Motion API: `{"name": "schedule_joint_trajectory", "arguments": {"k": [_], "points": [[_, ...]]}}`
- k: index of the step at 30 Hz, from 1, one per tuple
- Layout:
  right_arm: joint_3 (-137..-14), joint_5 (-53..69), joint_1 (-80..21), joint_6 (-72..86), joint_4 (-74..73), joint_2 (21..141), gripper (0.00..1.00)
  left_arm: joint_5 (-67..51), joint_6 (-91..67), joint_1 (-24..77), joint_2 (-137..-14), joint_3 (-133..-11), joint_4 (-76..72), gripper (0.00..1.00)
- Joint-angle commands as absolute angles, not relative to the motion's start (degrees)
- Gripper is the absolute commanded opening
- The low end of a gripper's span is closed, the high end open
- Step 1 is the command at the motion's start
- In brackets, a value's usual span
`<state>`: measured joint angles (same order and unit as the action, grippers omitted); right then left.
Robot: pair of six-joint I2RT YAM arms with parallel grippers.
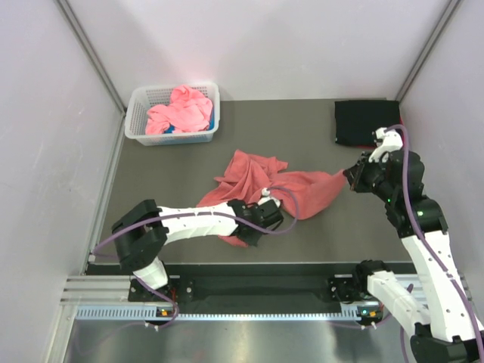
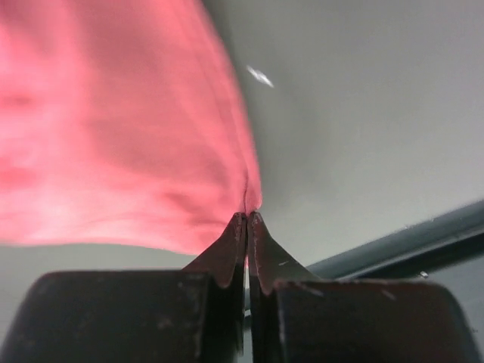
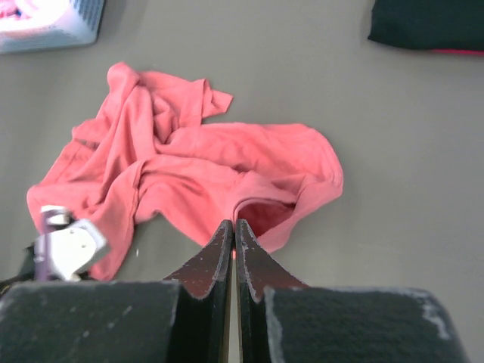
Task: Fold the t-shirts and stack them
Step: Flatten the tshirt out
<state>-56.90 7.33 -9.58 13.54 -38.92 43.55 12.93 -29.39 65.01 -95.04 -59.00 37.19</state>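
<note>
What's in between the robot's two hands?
The crumpled salmon-red t-shirt stretches from the left hand across to the right hand. The top view shows it best.

The crumpled salmon-red t-shirt (image 1: pixel 253 175) blocks mid-table; open tabletop (image 1: pixel 295 130) separates it from the basket (image 1: pixel 170 139) and the black t-shirt (image 1: pixel 365 121).

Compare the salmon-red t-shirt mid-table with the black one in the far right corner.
Pose: the salmon-red t-shirt lies crumpled and spread out; the black t-shirt is a neat folded rectangle. Handling: the left gripper pinches the salmon-red one's edge; no gripper holds the black one. Footprint: the salmon-red one spreads wider. Only the black one rests fully on the table.
</note>
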Motion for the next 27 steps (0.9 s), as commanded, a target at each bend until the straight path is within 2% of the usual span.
{"name": "schedule_joint_trajectory", "arguments": {"k": [1,4,5,7,8,9,10,13,15,17,18,22,27], "points": [[-63.1,3.9,-9.1,15.2,-33.3,47.8,0.00,29.2,-30.9,64.7,-89.1,-69.7,52.0,0.00],[-74.6,0.4,-9.1,12.5,-31.7,55.3,0.00,38.0,-27.8,58.6,-84.3,-83.5,60.8,0.00],[-83.7,-1.5,-8.4,9.4,-32.2,57.5,0.00,41.5,-26.2,52.7,-83.2,-91.5,63.9,0.00],[-95.7,-3.1,-7.1,7.5,-36.5,64.3,0.00,44.5,-20.1,45.7,-79.7,-98.7,63.4,0.00],[-106.8,-3.1,-5.8,6.3,-38.0,66.1,0.00,46.6,-17.6,40.7,-78.5,-104.5,59.7,0.00],[-110.4,-2.6,-5.5,5.5,-38.3,67.6,0.00,48.2,-14.3,39.1,-76.4,-107.0,58.1,0.00],[-112.1,-1.8,-5.5,4.6,-36.1,67.2,0.00,49.9,-12.7,38.2,-75.2,-108.4,55.6,0.00],[-105.1,1.5,-5.5,2.5,-34.2,61.6,0.00,50.5,-8.3,37.6,-71.7,-107.5,49.4,0.00],[-95.0,-0.3,-5.4,2.1,-35.3,56.6,0.00,50.5,-8.5,37.6,-70.0,-104.4,49.7,0.00],[-86.9,-7.7,-5.2,0.9,-34.9,53.6,0.00,51.6,-8.8,37.5,-68.9,-101.1,49.7,0.00],[-85.8,-9.9,-5.0,0.4,-34.7,52.0,0.00,52.5,-8.9,37.5,-67.9,-100.3,49.6,0.00],[-92.2,-16.4,-4.1,-4.5,-35.4,53.0,0.00,56.3,-5.4,37.4,-65.0,-99.8,44.3,0.00],[-107.5,-15.6,-4.2,-7.4,-33.5,56.0,0.00,55.8,0.8,37.4,-64.9,-108.4,39.3,0.00]]}}
